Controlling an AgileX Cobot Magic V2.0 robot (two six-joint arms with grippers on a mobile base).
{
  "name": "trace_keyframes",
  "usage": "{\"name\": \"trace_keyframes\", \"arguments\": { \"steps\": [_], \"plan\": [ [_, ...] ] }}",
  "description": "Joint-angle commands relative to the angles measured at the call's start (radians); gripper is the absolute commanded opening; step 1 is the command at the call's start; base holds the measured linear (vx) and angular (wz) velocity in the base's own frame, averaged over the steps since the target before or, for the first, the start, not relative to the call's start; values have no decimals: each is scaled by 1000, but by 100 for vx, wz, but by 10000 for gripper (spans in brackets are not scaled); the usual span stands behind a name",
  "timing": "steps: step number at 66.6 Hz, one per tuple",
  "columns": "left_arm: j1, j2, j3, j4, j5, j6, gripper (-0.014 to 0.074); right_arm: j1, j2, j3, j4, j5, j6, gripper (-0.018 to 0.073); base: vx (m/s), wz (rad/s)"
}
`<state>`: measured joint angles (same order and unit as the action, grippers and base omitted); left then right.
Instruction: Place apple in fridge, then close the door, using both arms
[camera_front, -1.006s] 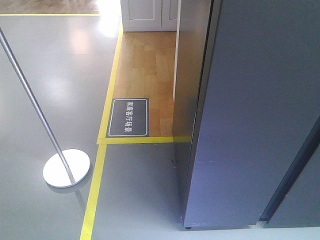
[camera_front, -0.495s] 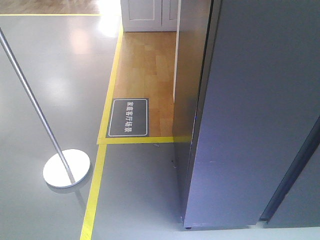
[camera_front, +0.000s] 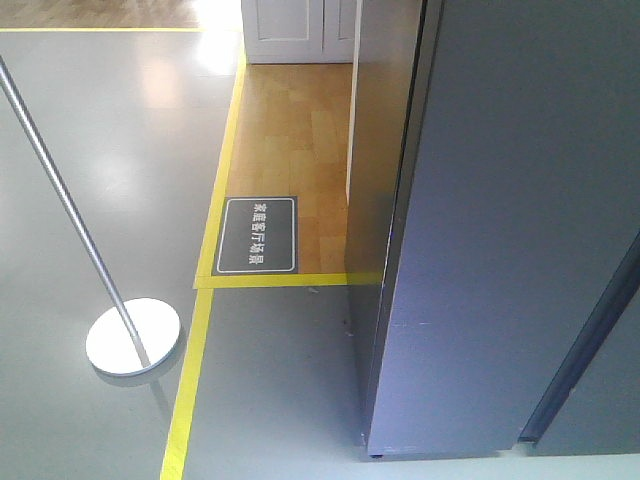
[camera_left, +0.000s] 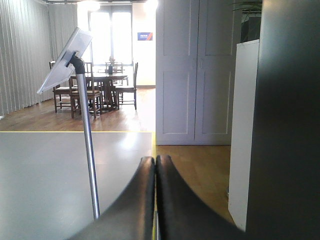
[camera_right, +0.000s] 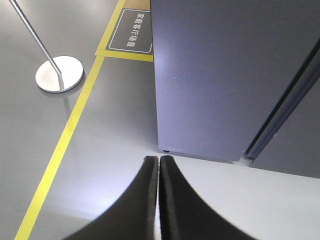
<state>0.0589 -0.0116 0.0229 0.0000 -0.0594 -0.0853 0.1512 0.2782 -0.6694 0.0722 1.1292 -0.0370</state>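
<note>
2 grippers in view, both with their black fingers pressed together and nothing between them. Left gripper: the fridge stands to its right as a dark slab, just beside and slightly ahead of the fingertips; cannot tell if they touch. Right gripper: points down at the grey floor, with the fridge's dark grey outer face ahead of and above the tips, apart from them; a dark seam runs diagonally at far right. Apple not seen in any view. Left wrist view alone shows the room level: a sign stand ahead-left of the fingers, white cabinet doors ahead, a dining table with chairs far behind. Front view shows the grey floor sign whole and wood flooring left of the fridge; right wrist view shows the stand's round base ahead-left and yellow floor tape.
</note>
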Motion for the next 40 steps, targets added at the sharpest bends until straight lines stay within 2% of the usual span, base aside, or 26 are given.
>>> {"name": "trace_keyframes", "arguments": {
  "steps": [1, 40],
  "plan": [
    [-2, -17, 15, 0, -62, -5, -6, 0, 12, -22, -2, -61, -3, -3, 0, 0],
    [-2, -16, 14, 0, -63, -5, -6, 0, 12, -22, -2, -58, -3, -3, 0, 0]
  ]
}}
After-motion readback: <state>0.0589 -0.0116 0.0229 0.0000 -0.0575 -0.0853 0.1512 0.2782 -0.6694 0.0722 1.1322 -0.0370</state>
